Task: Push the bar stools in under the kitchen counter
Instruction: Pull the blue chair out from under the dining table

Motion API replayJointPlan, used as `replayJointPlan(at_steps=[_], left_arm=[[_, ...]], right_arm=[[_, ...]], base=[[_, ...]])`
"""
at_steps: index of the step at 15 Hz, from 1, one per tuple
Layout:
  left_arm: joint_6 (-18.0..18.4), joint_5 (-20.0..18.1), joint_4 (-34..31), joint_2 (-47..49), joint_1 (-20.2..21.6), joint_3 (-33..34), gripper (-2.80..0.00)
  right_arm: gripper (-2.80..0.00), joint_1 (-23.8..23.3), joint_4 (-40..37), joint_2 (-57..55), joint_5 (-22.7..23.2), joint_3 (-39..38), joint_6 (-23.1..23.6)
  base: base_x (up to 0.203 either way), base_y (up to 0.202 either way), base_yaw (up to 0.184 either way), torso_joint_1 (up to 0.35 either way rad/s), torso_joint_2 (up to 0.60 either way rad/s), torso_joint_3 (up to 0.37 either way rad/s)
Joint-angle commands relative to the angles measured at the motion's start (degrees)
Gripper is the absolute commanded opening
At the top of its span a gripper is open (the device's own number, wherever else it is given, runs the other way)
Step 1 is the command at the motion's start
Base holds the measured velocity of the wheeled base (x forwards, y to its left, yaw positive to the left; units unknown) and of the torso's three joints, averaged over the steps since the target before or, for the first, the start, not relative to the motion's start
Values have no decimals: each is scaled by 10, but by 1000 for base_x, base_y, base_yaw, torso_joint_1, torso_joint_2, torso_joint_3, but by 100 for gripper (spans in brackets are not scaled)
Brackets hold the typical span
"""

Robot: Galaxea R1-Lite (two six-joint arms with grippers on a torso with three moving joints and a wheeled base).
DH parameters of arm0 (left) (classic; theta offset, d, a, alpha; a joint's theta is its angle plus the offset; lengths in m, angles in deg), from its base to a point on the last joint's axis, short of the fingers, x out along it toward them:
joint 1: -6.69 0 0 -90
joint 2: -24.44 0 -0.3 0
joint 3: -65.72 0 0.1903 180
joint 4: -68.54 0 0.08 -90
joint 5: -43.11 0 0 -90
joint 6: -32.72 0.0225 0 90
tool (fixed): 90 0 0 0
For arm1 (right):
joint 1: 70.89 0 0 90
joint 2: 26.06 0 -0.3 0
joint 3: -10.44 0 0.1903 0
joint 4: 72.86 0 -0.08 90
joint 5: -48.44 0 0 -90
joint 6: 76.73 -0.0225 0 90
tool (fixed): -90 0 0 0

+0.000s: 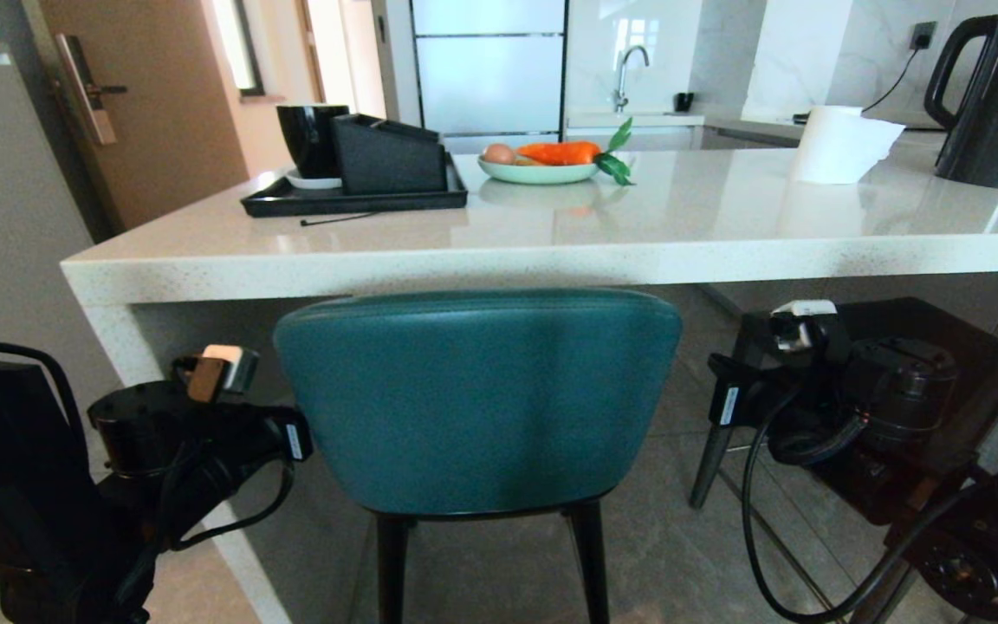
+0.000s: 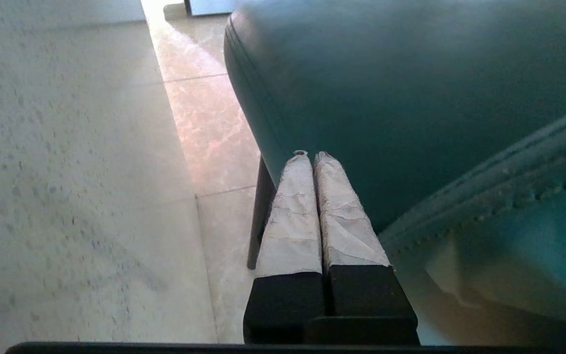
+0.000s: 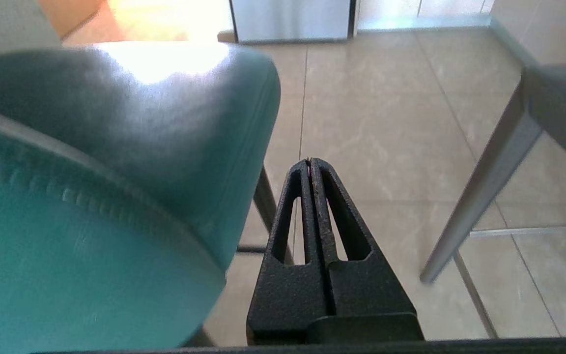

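A: Head view first. Where does the teal stool (image 1: 477, 403) stand against the kitchen counter (image 1: 499, 256)?

B: Its rounded back rises just in front of the counter's thick front edge, top almost level with the underside of the slab. Two thin black legs show below the back. The seat itself is hidden behind the back.

A: And the arms?

B: One on each side of that stool. The left arm reaches forward low, its wrist level with the middle of the back and close to the back's left edge, near the counter's white side panel (image 1: 122, 342). The right arm is held at about the same height, off the back's right edge, with a clear gap of floor between them.

A: What of the left gripper (image 2: 311, 156)?

B: In its wrist view the two taped fingers (image 2: 290, 216) lie pressed together, holding nothing. They point forward along the stool's flank, the tips right against or just beside the teal leather; contact cannot be confirmed.

A: The right gripper (image 3: 310, 162)?

B: Its black fingers (image 3: 334, 231) are also closed flat on each other, empty. They point over the tiled floor (image 3: 386, 123), beside the teal stool and apart from it.

A: The second stool?

B: The grey stool (image 3: 560, 101) stands to the right of the teal one, a thick grey leg slanting down to the floor. In the head view the right arm hides most of it.
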Motion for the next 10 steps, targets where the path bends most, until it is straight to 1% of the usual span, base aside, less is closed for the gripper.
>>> replayJointPlan(at_steps=[1, 2, 4, 8, 10], left_arm=[[0, 0, 5, 3, 0, -8, -280], [0, 0, 5, 6, -1, -11, -280], [0, 0, 5, 11, -3, -13, -280], [-1, 0, 5, 16, -19, -12, -280], [-2, 9, 5, 9, -30, -5, -280]], right_arm=[[-280, 0, 24, -40, -1, 14, 16], [-280, 2, 41, -59, -4, 21, 28], [-280, 21, 68, -83, -5, 44, 35], [-280, 49, 69, -99, -15, 63, 35], [-280, 63, 69, -94, -17, 62, 35]], base=[[0, 0, 0, 0, 0, 0], [0, 0, 0, 0, 0, 0], [0, 0, 0, 0, 0, 0], [0, 0, 0, 0, 0, 0], [0, 0, 0, 0, 0, 0]])
